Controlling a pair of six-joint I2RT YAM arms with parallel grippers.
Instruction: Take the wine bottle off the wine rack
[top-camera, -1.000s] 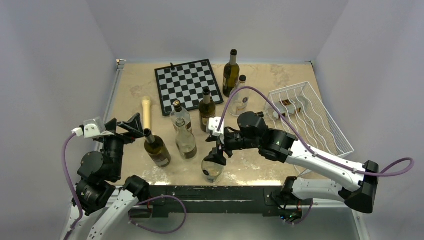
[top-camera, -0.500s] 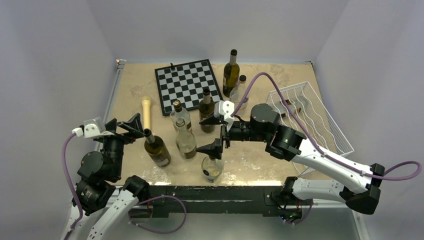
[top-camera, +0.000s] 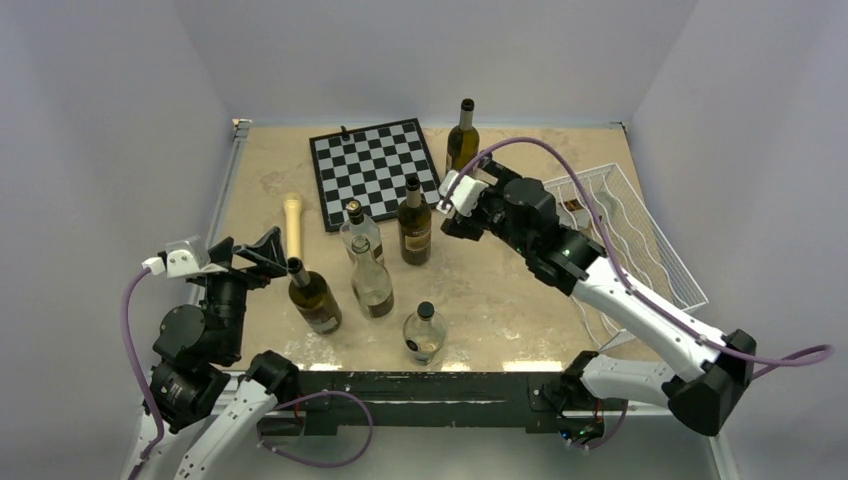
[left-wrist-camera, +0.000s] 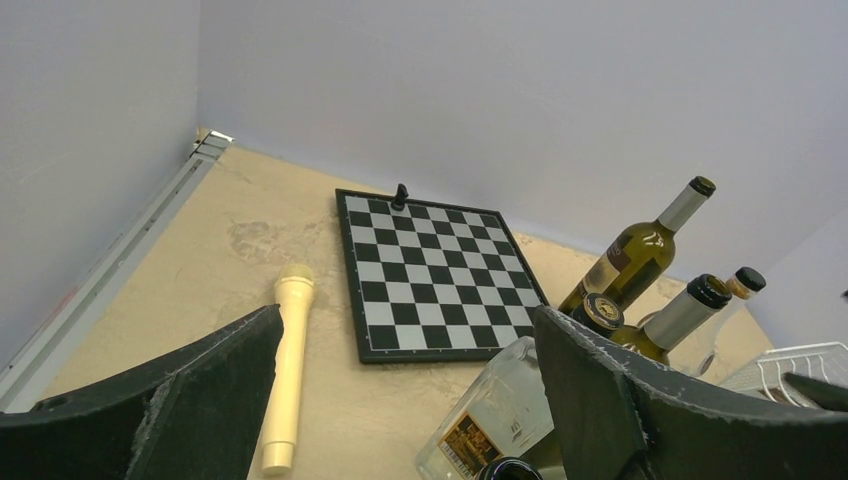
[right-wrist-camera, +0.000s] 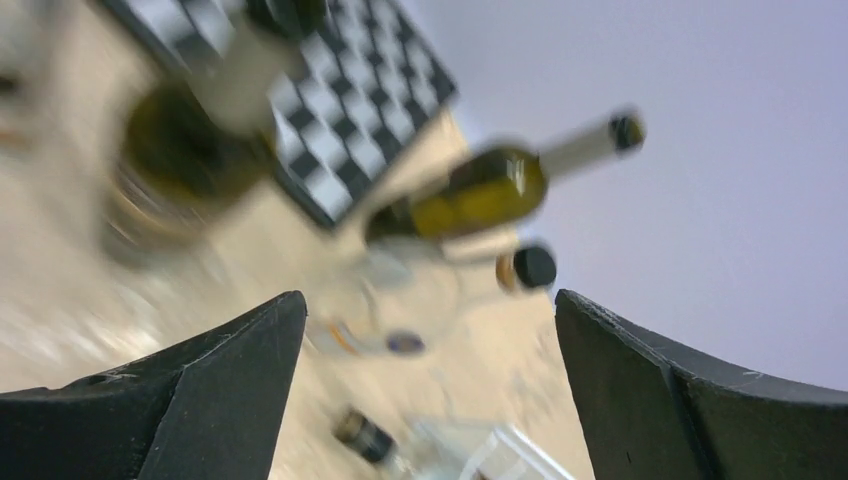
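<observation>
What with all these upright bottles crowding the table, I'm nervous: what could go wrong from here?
1. The open right end effector sits close to the tall green bottle and the capped clear bottle; swinging toward the wine rack might topple them.
2. The bottle in the rack is largely hidden behind the right arm from above, and the wrist view is blurred, so a grasp could be misjudged.

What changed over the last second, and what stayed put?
The right tool let go of the squat clear bottle near the front edge, then swung away to the far side, closer to the wine rack; it is open now. The bottle stands where it was set. The left tool, chessboard and rack are unchanged.
</observation>
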